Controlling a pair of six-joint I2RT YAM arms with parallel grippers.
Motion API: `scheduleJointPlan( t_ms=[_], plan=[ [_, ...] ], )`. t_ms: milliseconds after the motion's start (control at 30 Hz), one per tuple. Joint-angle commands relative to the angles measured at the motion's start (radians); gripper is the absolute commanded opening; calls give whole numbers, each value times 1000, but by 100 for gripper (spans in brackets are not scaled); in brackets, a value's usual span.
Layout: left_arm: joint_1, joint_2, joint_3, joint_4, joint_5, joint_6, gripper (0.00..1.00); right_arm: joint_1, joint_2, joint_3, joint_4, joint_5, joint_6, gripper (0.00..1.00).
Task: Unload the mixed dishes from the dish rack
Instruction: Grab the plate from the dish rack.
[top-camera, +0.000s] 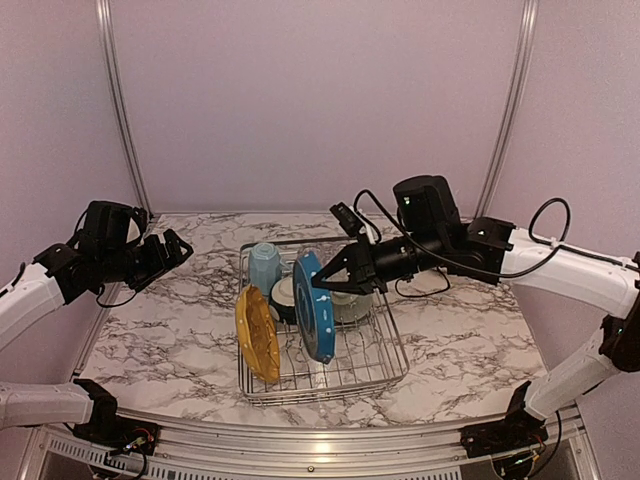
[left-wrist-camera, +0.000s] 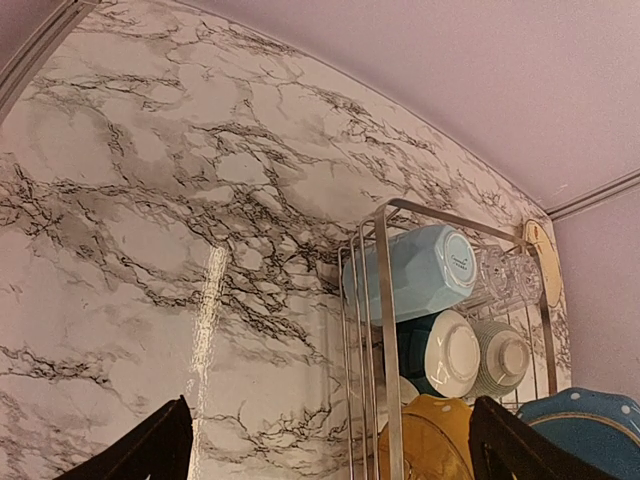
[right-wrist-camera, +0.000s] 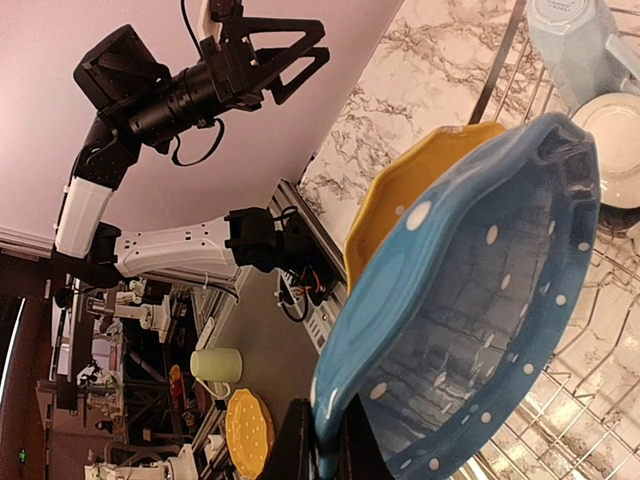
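Note:
The silver wire dish rack (top-camera: 385, 360) stands mid-table. On edge in it is a yellow plate (top-camera: 257, 333); a white-dotted blue plate (top-camera: 318, 310) is held up above the rack. Behind them are a light blue mug (top-camera: 265, 268), a dark-teal-and-white bowl (top-camera: 284, 293) and a grey-green bowl (top-camera: 352, 306). My right gripper (top-camera: 322, 283) is shut on the blue plate's top rim; the right wrist view shows its fingers (right-wrist-camera: 305, 445) pinching the rim of the blue plate (right-wrist-camera: 470, 300). My left gripper (top-camera: 172, 250) is open and empty, left of the rack. Its view shows the mug (left-wrist-camera: 420, 270), clear glasses (left-wrist-camera: 505, 275) and a beige plate (left-wrist-camera: 543, 260).
The marble table (top-camera: 150, 330) ends at a metal rail along the front edge (top-camera: 300, 440). Purple walls with aluminium posts (top-camera: 120, 110) close in the back and sides. A black cable (top-camera: 425, 285) hangs from my right arm beside the rack's far right corner.

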Motion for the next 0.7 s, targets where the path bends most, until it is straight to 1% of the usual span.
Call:
scheduleJointPlan(
  t_ms=[0, 200, 333, 500, 667],
  plan=[
    [-3, -11, -14, 5, -8, 1, 99, -26, -74, 56, 157, -104, 32, 0],
    [-3, 3, -15, 17, 1, -6, 99, -89, -104, -13, 276, -184, 128, 0],
    [-3, -3, -23, 25, 0, -10, 99, -121, -101, -5, 279, -181, 140, 0],
    [-3, -1, -21, 24, 1, -7, 99, -176, -99, -50, 392, -199, 207, 0],
    [-3, 3, -11, 18, -2, -1, 99, -233, -89, -35, 418, -207, 226, 0]
  ],
)
